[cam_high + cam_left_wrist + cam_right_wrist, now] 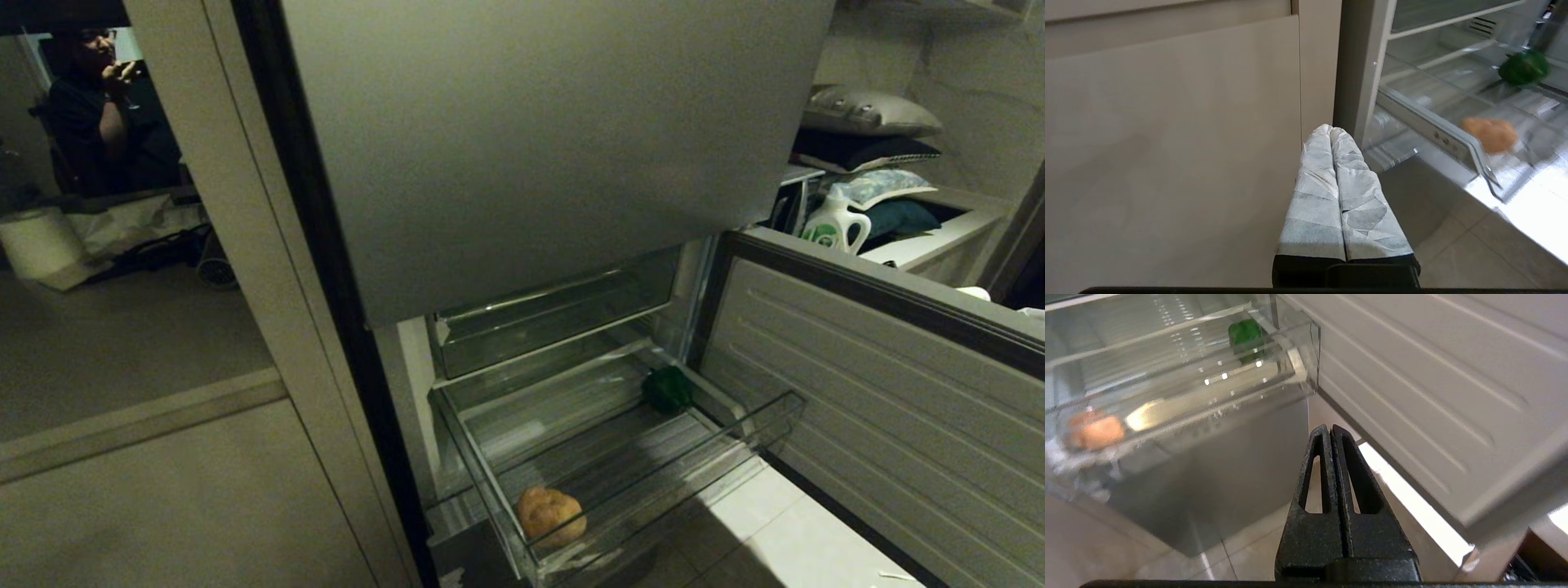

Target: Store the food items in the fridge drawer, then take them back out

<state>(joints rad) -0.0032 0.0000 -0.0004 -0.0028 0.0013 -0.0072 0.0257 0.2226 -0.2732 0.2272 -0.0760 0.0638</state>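
The fridge drawer [718, 457] is clear plastic with a ribbed floor. In it lie 2 food items: a glossy dark-green piece [667, 389] and an orange-tan lumpy piece [550, 514]. The fridge door [882, 408] is pale grey inside with raised parallel ridges and a dark border. The left pincer [1331, 130] wears crinkled whitish-grey wrapping on a black base; the right pincer [1329, 428] is matte black. The floor tiles [775, 539] are off-white. A white jug [833, 224] carries a green label.
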